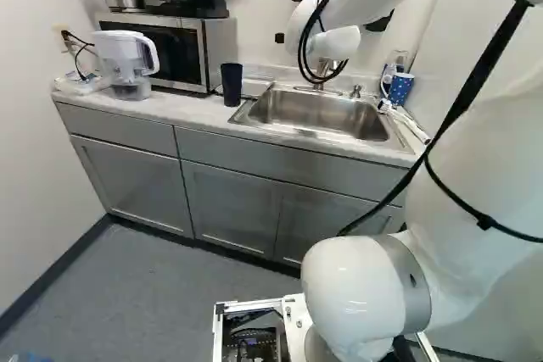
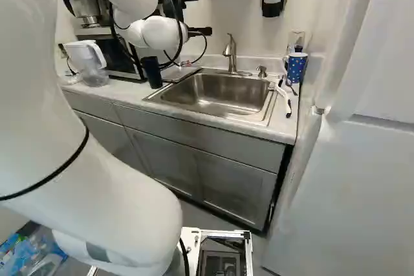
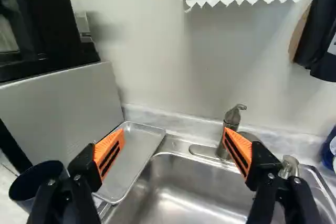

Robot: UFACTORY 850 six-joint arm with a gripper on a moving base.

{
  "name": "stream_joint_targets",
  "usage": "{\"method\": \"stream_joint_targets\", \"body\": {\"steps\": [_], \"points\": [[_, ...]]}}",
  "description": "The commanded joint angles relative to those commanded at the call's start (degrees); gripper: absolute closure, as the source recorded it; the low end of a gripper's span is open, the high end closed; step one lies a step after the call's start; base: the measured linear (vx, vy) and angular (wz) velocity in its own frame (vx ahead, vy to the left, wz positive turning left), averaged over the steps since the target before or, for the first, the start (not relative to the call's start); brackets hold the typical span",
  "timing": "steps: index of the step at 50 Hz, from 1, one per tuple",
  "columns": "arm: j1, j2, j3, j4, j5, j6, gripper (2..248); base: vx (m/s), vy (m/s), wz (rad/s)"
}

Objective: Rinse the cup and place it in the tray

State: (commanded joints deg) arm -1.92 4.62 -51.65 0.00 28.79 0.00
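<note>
Gripper (image 3: 174, 139), open and empty, free to take the dark cup (image 1: 231, 84), upright on the counter (image 1: 188, 108) left of the sink (image 1: 318, 114); tray (image 3: 139, 150), part hidden, flat at the sink's left, presumably to receive it rinsed

Counted on the worktop: one dark cup (image 1: 231, 85), one metal tray (image 3: 132, 158), one sink (image 1: 318, 118), one faucet (image 2: 231, 55), one microwave (image 1: 209, 55), one water pitcher (image 1: 124, 55), one spotted mug (image 2: 296, 69). Below, three cabinet doors (image 1: 227, 209) and two drawer fronts (image 1: 114, 127) are tallied.
</note>
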Motion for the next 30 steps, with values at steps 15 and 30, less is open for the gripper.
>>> {"method": "stream_joint_targets", "body": {"steps": [15,30], "points": [[-0.79,-4.70,-4.59,0.00,0.00,0.00,3,0.000,0.000,0.000],[-1.37,-9.32,-9.29,0.00,-0.54,0.00,3,0.000,0.000,0.000]]}}
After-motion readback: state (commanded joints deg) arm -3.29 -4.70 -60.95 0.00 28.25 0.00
